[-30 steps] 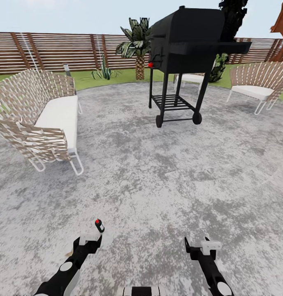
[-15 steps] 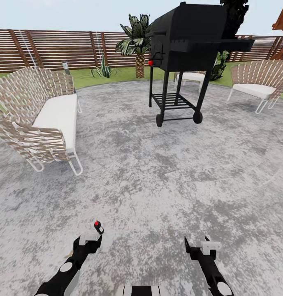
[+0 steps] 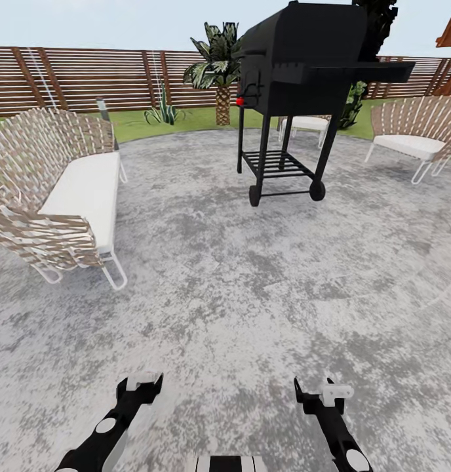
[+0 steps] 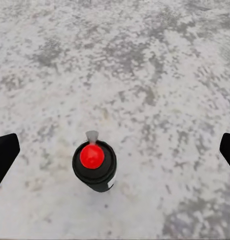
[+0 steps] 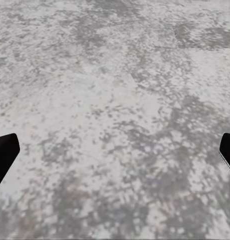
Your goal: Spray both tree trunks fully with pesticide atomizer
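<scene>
The pesticide atomizer (image 4: 94, 165), a small black bottle with a red cap, stands upright on the grey speckled floor (image 3: 252, 295). In the left wrist view I look down on it from above, and it sits between the two dark fingers (image 4: 4, 155), which are spread wide and clear of it. In the head view my left gripper (image 3: 141, 381) is open low over the floor and hides the bottle. My right gripper (image 3: 314, 387) is open over bare paving, holding nothing. The trees and their trunks are in view.
A wicker bench (image 3: 61, 190) with a white cushion stands at the left. A black wheeled grill (image 3: 297, 85) is ahead, with wicker chairs (image 3: 415, 134) behind it to the right. A palm (image 3: 219, 65), lawn and brown slat fence (image 3: 88, 78) close the back.
The whole view has crept forward, so the camera moved. The atomizer, seen just beyond the left gripper before, is now hidden under that gripper in the head view. Both grippers stay open.
</scene>
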You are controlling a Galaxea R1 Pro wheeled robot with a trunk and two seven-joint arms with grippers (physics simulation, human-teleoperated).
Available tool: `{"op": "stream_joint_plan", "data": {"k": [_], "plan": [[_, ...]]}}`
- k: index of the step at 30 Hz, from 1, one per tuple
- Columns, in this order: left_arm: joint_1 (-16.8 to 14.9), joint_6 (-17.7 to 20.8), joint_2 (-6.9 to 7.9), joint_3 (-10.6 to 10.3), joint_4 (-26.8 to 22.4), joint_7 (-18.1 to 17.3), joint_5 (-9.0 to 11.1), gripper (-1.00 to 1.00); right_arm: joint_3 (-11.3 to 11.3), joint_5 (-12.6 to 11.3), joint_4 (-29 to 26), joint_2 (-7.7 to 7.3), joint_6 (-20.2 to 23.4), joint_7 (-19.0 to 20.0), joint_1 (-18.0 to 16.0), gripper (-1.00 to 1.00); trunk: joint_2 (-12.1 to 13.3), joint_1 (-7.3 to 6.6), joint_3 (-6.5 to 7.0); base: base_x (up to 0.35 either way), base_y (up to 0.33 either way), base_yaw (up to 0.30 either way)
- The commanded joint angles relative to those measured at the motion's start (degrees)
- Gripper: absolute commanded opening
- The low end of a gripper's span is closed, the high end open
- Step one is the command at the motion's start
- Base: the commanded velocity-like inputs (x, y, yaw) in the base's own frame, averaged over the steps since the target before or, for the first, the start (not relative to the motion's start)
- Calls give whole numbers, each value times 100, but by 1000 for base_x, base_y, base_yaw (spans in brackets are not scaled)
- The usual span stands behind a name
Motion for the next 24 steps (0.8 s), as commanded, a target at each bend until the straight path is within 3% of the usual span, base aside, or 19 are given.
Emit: {"op": "stream_joint_plan", "data": {"k": [1, 9, 24], "plan": [[0, -5, 2, 1, -1, -1, 0, 100, 0, -2, 0, 1, 0, 0, 0, 100, 0, 0, 0, 168, -101, 0], [-7, -9, 4, 8, -2, 2, 0, 100, 5, -5, 0, 6, 0, 0, 0, 100, 0, 0, 0, 23, -14, 0], [-9, -9, 4, 16, -2, 1, 6, 100, 9, 0, 7, 8, 1, 0, 0, 100, -20, 39, -422, 0, 0, 0]]}}
